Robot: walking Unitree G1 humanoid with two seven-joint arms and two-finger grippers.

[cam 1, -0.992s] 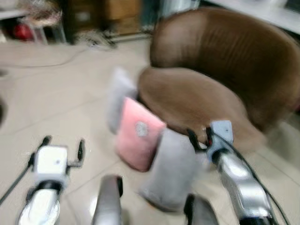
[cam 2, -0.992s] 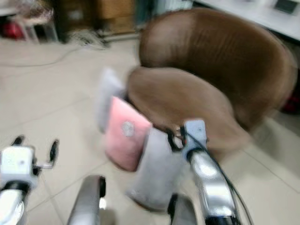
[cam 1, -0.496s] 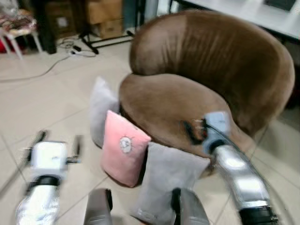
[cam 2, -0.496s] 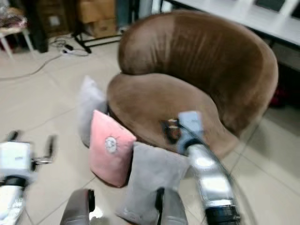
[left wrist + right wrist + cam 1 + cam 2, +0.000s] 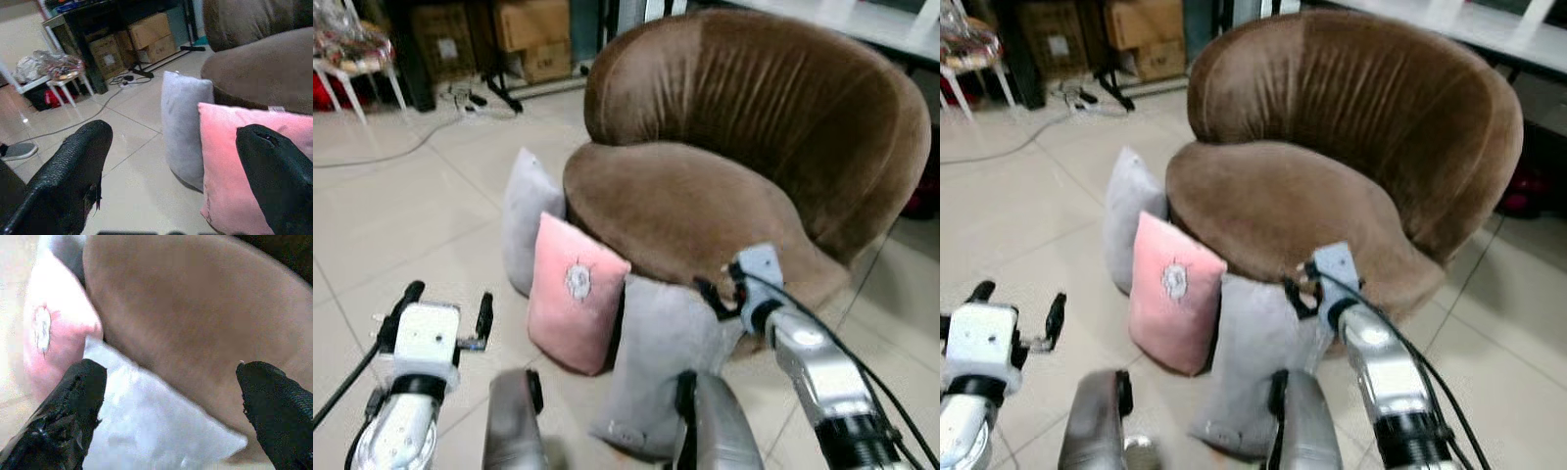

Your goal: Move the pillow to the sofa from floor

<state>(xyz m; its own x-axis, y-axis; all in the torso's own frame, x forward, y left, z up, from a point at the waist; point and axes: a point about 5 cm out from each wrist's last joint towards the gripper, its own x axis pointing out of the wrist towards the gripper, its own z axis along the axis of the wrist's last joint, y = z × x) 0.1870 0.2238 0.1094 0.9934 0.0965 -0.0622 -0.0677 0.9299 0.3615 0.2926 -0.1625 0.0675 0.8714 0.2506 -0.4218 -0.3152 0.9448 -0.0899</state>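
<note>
Your right gripper point(image 5: 717, 292), fingers spread, hung over a grey pillow point(image 5: 658, 367) at lower centre; your left gripper point(image 5: 447, 309), also spread, hovered lower left. Pillows leaned against the brown sofa point(image 5: 744, 186) on pale floor tiles point(image 5: 401, 225); cardboard boxes point(image 5: 533, 37) stood upper left.

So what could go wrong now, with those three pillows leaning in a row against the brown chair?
The near grey pillow, the pink pillow and the far grey pillow lean together against the brown sofa, so lifting one may topple the others. The right gripper, fingers open, sits at the seat's edge and might catch the upholstery instead. The left gripper hangs open beside the pink one.
</note>
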